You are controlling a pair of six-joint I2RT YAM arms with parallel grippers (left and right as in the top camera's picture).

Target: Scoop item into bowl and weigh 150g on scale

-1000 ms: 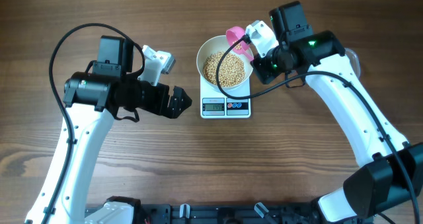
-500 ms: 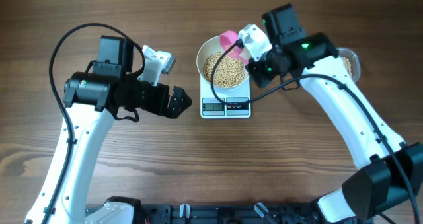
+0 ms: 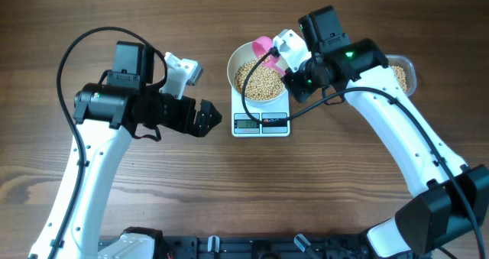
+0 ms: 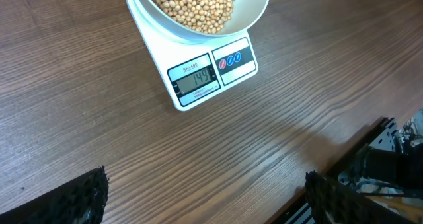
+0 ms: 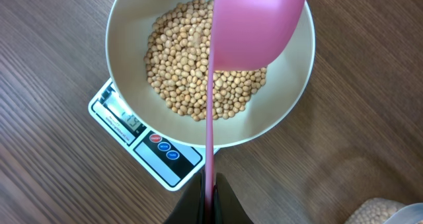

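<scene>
Topping-up step. Right jaws clamp pink scoop over bowl on scale; left jaws, nine o'clock, wide, empty. Next: trickle few beans; reading looks just short.

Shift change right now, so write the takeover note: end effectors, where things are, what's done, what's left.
The left end effector is open and empty, left of the scale.
The right end effector is shut on the pink scoop, held over the bowl; scoop contents hidden.
Bowl sits on the scale with beans in it; clear tub at far right.
Done: display appears to read 149.
Left: probably a few more beans, then recheck.
</scene>
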